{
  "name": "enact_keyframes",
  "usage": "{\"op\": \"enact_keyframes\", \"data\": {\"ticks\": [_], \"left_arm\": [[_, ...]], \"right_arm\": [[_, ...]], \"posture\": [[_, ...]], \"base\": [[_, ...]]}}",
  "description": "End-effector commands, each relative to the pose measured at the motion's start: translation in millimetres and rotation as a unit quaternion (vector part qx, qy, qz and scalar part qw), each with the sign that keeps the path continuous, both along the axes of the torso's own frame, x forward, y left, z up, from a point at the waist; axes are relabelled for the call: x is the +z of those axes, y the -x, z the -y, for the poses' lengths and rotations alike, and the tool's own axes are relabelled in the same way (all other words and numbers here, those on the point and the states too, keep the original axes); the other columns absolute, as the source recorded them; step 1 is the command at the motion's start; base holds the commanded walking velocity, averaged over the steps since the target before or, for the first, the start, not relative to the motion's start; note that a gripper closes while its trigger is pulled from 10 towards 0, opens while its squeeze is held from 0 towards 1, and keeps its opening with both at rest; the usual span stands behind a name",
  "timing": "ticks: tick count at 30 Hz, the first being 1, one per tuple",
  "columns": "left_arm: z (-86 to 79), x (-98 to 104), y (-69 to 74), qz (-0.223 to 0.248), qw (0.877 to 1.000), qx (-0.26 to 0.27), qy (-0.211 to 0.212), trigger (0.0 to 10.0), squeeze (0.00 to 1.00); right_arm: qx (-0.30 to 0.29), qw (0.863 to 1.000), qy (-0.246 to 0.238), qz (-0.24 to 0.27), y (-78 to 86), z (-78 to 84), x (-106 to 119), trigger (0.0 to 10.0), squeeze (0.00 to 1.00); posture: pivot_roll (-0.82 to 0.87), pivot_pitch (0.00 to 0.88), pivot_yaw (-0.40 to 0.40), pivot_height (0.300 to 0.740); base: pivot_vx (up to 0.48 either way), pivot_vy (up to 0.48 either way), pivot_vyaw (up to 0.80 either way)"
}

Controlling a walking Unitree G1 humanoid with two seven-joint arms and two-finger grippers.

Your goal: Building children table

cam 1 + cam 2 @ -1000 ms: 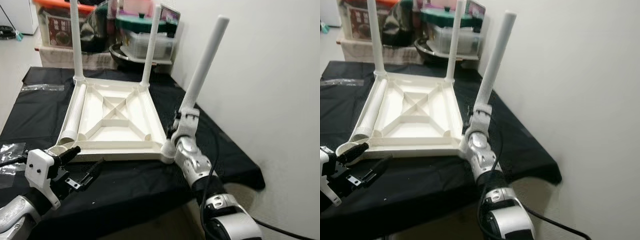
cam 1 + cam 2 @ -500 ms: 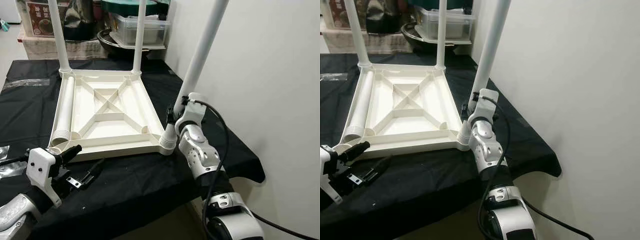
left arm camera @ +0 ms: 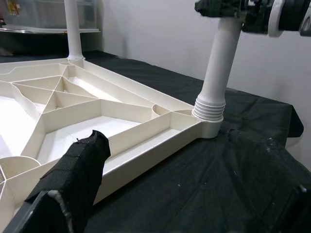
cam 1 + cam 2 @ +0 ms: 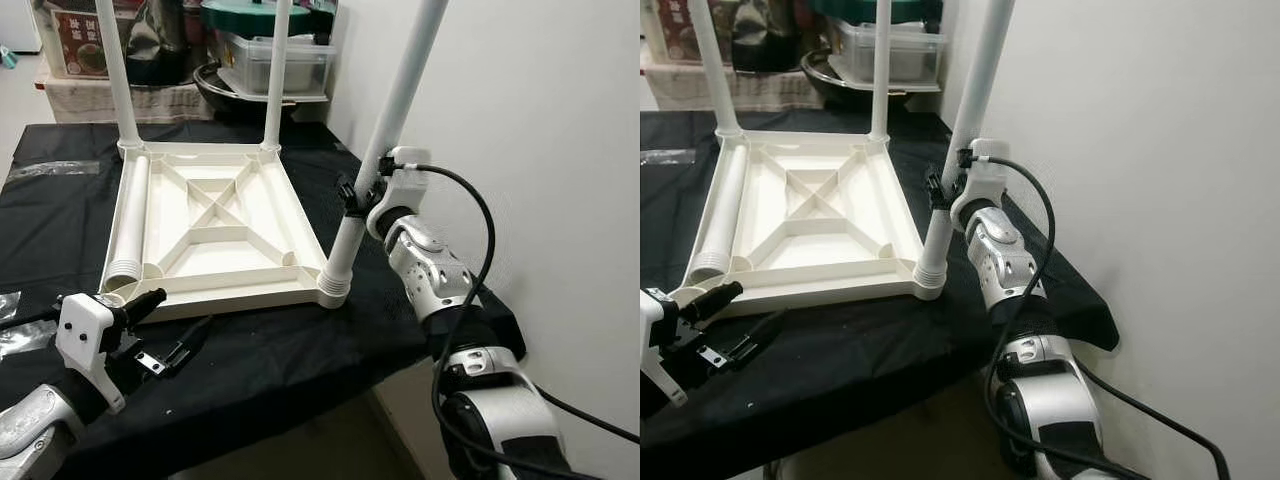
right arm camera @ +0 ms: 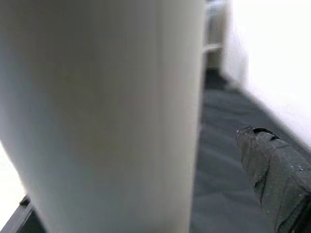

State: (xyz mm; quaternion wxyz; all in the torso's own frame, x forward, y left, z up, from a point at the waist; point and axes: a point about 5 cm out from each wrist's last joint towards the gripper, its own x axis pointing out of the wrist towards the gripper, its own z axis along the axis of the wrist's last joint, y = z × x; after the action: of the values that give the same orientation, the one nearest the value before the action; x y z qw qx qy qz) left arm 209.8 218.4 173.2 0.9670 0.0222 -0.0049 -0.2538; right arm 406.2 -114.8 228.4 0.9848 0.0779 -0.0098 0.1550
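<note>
**Right gripper clasping the third leg of the upturned children's table**

The white plastic tabletop is lying upside down on a black cloth covering the work surface, its ribbed underside facing up. Two legs are standing upright in the far corner sockets, and a loose fourth leg is lying inside the tabletop along its left edge. The right gripper is grasping the near-right leg, which is sitting in its corner socket and leaning slightly away from the tabletop. The left gripper is hovering just off the near-left corner, its fingers spread apart and holding nothing. Storage boxes and pots are crowding the shelf behind the table
</note>
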Motion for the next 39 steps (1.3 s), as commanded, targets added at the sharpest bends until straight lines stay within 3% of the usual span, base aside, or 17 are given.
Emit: {"op": "enact_keyframes", "data": {"ticks": [1, 2, 3, 5, 8, 18, 19, 20, 21, 22, 23, 32, 34, 35, 37, 38, 39], "left_arm": [[0.4, -3, 0.1, -0.006, 1.000, -0.005, -0.005, 10.0, 0.00], [0.4, -3, 0.1, -0.006, 1.000, -0.005, -0.005, 10.0, 0.00], [0.1, -4, 0.4, -0.007, 1.000, -0.004, -0.006, 10.0, 0.00], [0.1, -4, 0.4, -0.007, 1.000, -0.004, -0.006, 10.0, 0.00], [-0.5, -4, 2.0, -0.009, 1.000, -0.004, -0.008, 10.0, 0.00], [-0.5, -4, 2.2, -0.011, 1.000, -0.007, -0.010, 10.0, 0.00], [-0.7, -4, 2.4, -0.011, 1.000, -0.007, -0.011, 10.0, 0.00], [-0.7, -4, 2.4, -0.011, 1.000, -0.007, -0.011, 10.0, 0.00], [-0.9, -4, 2.7, -0.011, 1.000, -0.007, -0.011, 10.0, 0.00], [-0.9, -4, 2.7, -0.011, 1.000, -0.007, -0.011, 10.0, 0.00], [-1.2, -5, 3.5, -0.012, 1.000, -0.007, -0.011, 10.0, 0.00], [-2.5, -5, 5.7, -0.015, 1.000, -0.005, -0.016, 10.0, 0.00], [-2.3, -5, 6.6, -0.016, 1.000, -0.005, -0.016, 10.0, 0.00], [-1.9, -6, 7.3, -0.016, 1.000, -0.006, -0.016, 10.0, 0.00], [-1.9, -6, 7.3, -0.016, 1.000, -0.006, -0.016, 10.0, 0.00], [-1.6, -6, 7.9, -0.017, 1.000, -0.006, -0.015, 10.0, 0.00], [-1.6, -6, 7.9, -0.017, 1.000, -0.006, -0.015, 10.0, 0.00]], "right_arm": [[0.029, 1.000, -0.002, 0.005, -2.8, 4.0, 4, 10.0, 0.80], [0.029, 1.000, -0.002, 0.005, -2.8, 4.0, 4, 10.0, 0.80], [0.040, 0.999, 0.004, 0.005, -4.5, 7.6, 5, 10.0, 0.00], [0.040, 0.999, 0.004, 0.005, -4.5, 7.6, 5, 10.0, 0.00], [0.129, 0.991, -0.009, 0.018, -3.2, 11.0, 9, 10.0, 0.00], [0.181, 0.983, 0.016, 0.029, -4.2, 16.4, 9, 10.0, 0.00], [0.188, 0.982, 0.022, 0.030, -4.2, 16.0, 9, 6.5, 0.00], [0.188, 0.982, 0.022, 0.030, -4.2, 16.0, 9, 6.5, 0.00], [0.193, 0.980, 0.027, 0.030, -4.1, 15.5, 8, 2.7, 0.00], [0.193, 0.980, 0.027, 0.030, -4.1, 15.5, 8, 2.7, 0.00], [0.202, 0.978, 0.034, 0.030, -3.6, 15.1, 7, 0.0, 0.00], [0.209, 0.976, 0.063, 0.021, -3.4, 17.2, 2, 0.0, 0.00], [0.183, 0.981, 0.068, 0.009, -5.1, 19.1, -1, 0.0, 0.00], [0.139, 0.987, 0.076, -0.012, -7.4, 21.8, -7, 0.0, 0.00], [0.139, 0.987, 0.076, -0.012, -7.4, 21.8, -7, 0.0, 0.00], [0.094, 0.992, 0.076, -0.036, -8.8, 24.5, -15, 0.0, 0.00], [0.094, 0.992, 0.076, -0.036, -8.8, 24.5, -15, 0.0, 0.00]], "posture": [[0.14, 0.000, -0.177, 0.740], [0.14, 0.000, -0.177, 0.740], [0.14, 0.000, -0.181, 0.740], [0.14, 0.000, -0.181, 0.740], [0.15, 0.000, -0.183, 0.740], [0.16, 0.000, -0.191, 0.740], [0.16, 0.000, -0.192, 0.740], [0.16, 0.000, -0.192, 0.740], [0.16, 0.000, -0.192, 0.740], [0.16, 0.000, -0.192, 0.740], [0.17, 0.000, -0.195, 0.740], [0.18, 0.000, -0.206, 0.740], [0.18, 0.000, -0.208, 0.740], [0.18, 0.000, -0.207, 0.740], [0.18, 0.000, -0.207, 0.740], [0.18, 0.000, -0.207, 0.740], [0.18, 0.000, -0.207, 0.740]], "base": [[0.000, 0.000, 0.00], [0.000, 0.000, 0.00], [0.000, 0.000, 0.00], [0.000, 0.000, 0.00], [0.000, 0.000, 0.00], [0.000, 0.000, 0.00], [0.000, 0.000, 0.00], [0.000, 0.000, 0.00], [0.000, 0.000, 0.00], [0.000, 0.000, 0.00], [0.000, 0.000, 0.00], [0.000, 0.000, 0.00], [0.000, 0.000, 0.00], [0.000, 0.000, 0.00], [0.000, 0.000, 0.00], [0.000, 0.000, 0.00], [0.000, 0.000, 0.00]]}}
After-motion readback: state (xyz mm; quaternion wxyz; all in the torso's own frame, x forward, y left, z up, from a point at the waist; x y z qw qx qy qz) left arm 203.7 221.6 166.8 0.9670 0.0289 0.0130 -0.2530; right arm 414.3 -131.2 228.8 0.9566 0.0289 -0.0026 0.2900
